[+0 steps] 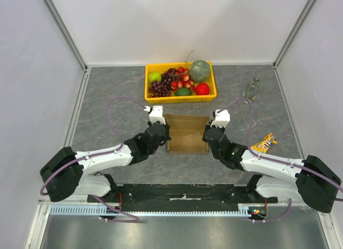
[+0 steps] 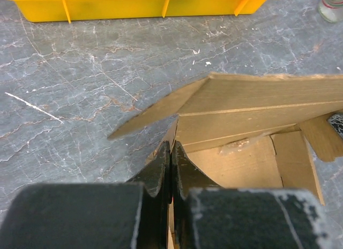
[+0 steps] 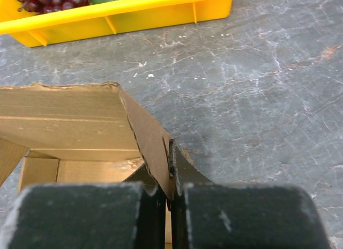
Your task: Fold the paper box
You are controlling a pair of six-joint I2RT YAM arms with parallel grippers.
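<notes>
Left fingers (image 2: 158, 175), right fingers (image 3: 187, 174) tight on opposite paper box (image 1: 186, 133) walls

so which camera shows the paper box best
The top external view: the whole paper box shows there from above, its top open. The left wrist view shows only its left flap and part of the inside. The right wrist view shows only its right flap, far wall and part of the inside.
</notes>
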